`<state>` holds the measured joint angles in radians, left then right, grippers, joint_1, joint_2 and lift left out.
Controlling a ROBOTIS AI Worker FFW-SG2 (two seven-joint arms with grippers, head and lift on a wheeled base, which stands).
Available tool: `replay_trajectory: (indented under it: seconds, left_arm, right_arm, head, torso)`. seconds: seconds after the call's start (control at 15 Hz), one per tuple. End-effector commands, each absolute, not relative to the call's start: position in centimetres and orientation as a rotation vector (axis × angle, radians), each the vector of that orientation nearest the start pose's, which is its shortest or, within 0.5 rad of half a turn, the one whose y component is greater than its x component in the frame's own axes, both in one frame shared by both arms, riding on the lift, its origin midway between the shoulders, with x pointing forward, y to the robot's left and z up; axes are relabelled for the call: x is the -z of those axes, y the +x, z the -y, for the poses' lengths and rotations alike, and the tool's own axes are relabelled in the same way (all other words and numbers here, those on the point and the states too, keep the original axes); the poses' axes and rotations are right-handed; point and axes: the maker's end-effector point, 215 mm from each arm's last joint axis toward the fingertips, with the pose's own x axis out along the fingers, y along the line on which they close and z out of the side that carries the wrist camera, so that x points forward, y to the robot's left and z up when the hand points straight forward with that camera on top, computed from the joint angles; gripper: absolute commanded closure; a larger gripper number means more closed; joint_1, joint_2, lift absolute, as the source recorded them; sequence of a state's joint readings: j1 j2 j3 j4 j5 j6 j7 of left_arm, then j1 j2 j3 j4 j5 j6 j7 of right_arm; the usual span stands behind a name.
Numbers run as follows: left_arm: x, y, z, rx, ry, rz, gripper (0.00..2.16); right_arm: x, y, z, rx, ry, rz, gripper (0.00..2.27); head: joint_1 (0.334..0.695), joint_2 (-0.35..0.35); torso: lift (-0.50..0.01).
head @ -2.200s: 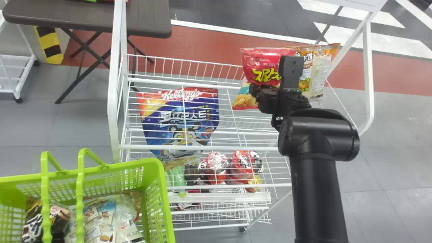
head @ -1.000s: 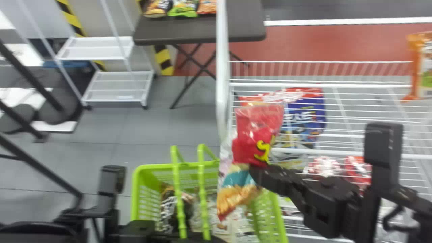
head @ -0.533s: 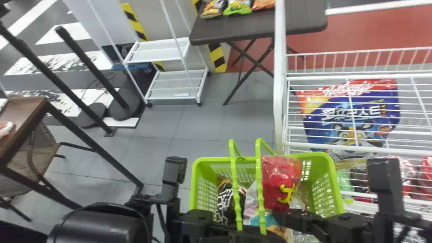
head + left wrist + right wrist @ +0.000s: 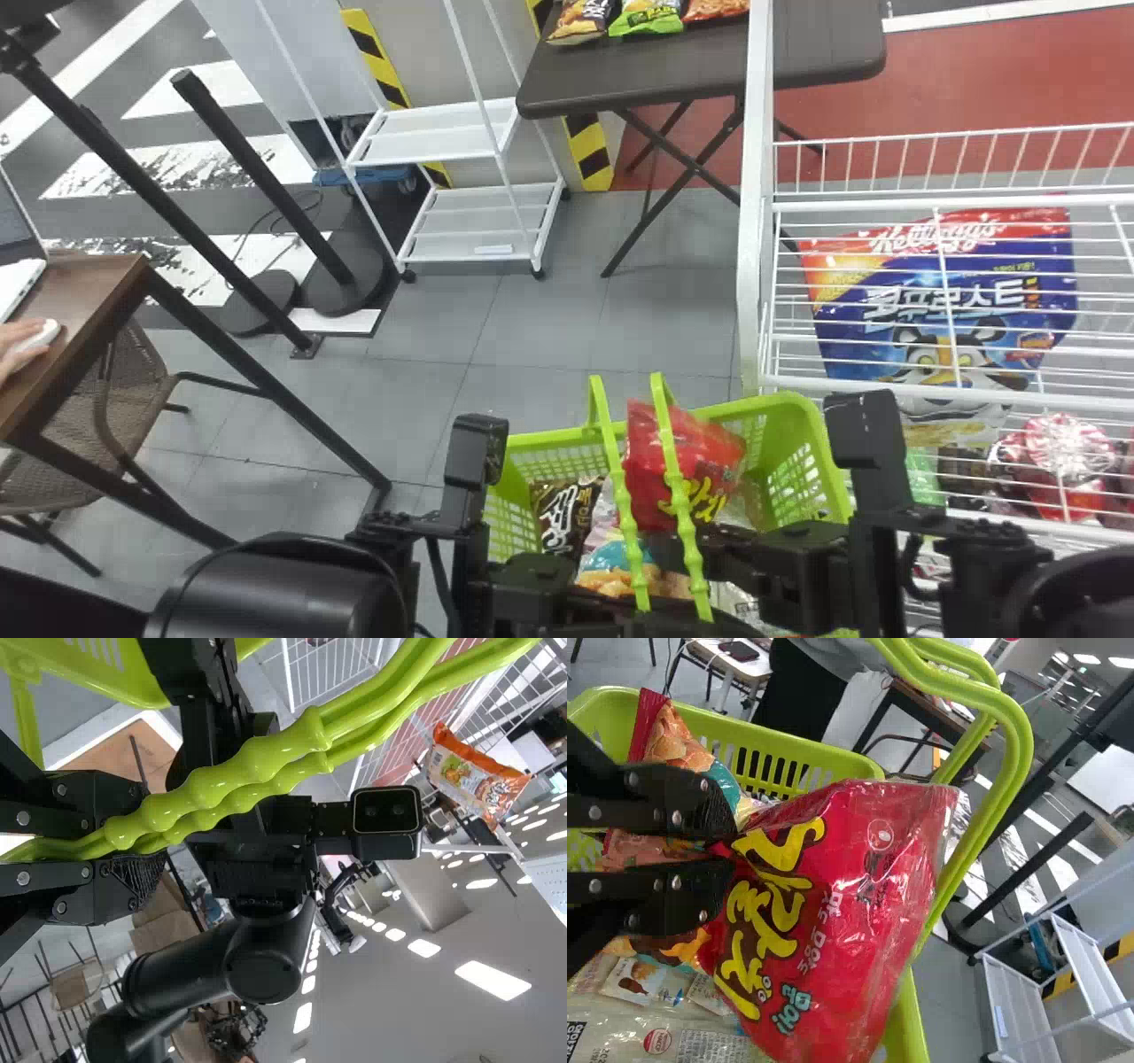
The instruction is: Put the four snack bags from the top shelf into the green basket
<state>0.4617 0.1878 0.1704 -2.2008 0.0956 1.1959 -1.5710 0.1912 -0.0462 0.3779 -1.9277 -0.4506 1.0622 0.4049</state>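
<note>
In the head view, my left gripper (image 4: 611,611) is at the green basket's (image 4: 802,425) near side; in the left wrist view, my left gripper (image 4: 89,846) is shut on its two handles. My right gripper (image 4: 700,558) is over the basket, shut on the middle of a red snack bag (image 4: 678,461). That bag's top leans by the raised handles, and its teal-and-chips part hangs low among the contents. In the right wrist view, the red bag (image 4: 824,904) bends at my right gripper (image 4: 726,846). A black snack bag (image 4: 563,514) lies inside. An orange snack bag (image 4: 474,775) is at the rack.
Right of the basket stands a white wire rack (image 4: 753,292) with a large blue cereal bag (image 4: 948,301) and red packs (image 4: 1063,452) lower down. A dark table (image 4: 638,75) and white cart (image 4: 425,133) stand behind. At the left is a brown desk (image 4: 80,292).
The right arm came from the rack's top to the basket with the red bag, which was lowered in among the handles. The head view swung left. Lately the handles and basket tilted slightly.
</note>
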Motion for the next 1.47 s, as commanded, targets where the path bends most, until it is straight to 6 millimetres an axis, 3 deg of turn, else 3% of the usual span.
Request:
replay_trajectory:
  seconds: [0.0, 0.27, 0.33, 0.4, 0.53, 0.73, 0.8, 0.87, 1.07, 1.27, 1.4]
  left_arm:
    - [37.8, 21.9, -10.9, 1.309, -0.695, -0.858, 2.15]
    - [37.9, 22.0, -10.9, 1.312, -0.696, -0.858, 2.15]
    - [37.9, 22.0, -10.9, 1.310, -0.696, -0.858, 2.15]
    - [37.8, 22.0, -10.9, 1.311, -0.695, -0.858, 2.15]
    - [37.9, 22.0, -10.9, 1.311, -0.697, -0.859, 2.15]
    - [37.8, 22.0, -10.9, 1.313, -0.695, -0.856, 2.15]
    - [37.8, 21.9, -10.9, 1.312, -0.697, -0.856, 2.15]
    - [37.9, 21.8, -11.1, 1.308, -0.700, -0.859, 2.15]
    - [38.2, 21.9, -11.5, 1.295, -0.703, -0.860, 2.15]
    - [38.3, 22.0, -11.8, 1.287, -0.705, -0.859, 2.15]
    - [38.5, 22.1, -12.1, 1.280, -0.706, -0.857, 2.15]
  right_arm:
    - [44.8, 30.2, -7.6, -0.959, 0.437, -0.918, 0.00]
    - [41.6, 30.3, 1.1, -0.856, 0.506, -0.946, 0.04]
    - [40.5, 31.7, 3.9, -0.809, 0.535, -0.909, 0.04]
    - [40.3, 33.5, 7.2, -0.735, 0.543, -0.869, 0.05]
    - [38.4, 39.9, 14.4, -0.554, 0.480, -0.723, 0.05]
    - [37.1, 49.5, 24.9, -0.298, 0.360, -0.538, 0.06]
    - [36.6, 52.9, 28.6, -0.201, 0.289, -0.476, 0.07]
    - [36.5, 55.6, 32.5, -0.091, 0.197, -0.443, 0.07]
    - [35.5, 61.1, 38.6, 0.083, 0.046, -0.363, 0.07]
    - [35.9, 64.0, 43.1, 0.188, -0.047, -0.362, 0.07]
    - [37.5, 64.6, 46.2, 0.281, -0.149, -0.410, 0.07]
  head:
    - [0.695, 0.350]
    - [0.695, 0.350]
    - [0.695, 0.328]
    - [0.695, 0.245]
    - [0.695, 0.138]
    - [0.695, -0.059]
    - [0.695, -0.153]
    - [0.695, -0.190]
    - [0.695, -0.321]
    - [0.695, -0.350]
    - [0.695, -0.350]
  torso:
    - [0.000]
    - [0.000]
    - [0.000]
    - [0.000]
    - [0.000]
    - [0.000]
    - [0.000]
    - [0.000]
    - [0.000]
    - [0.000]
    - [0.000]
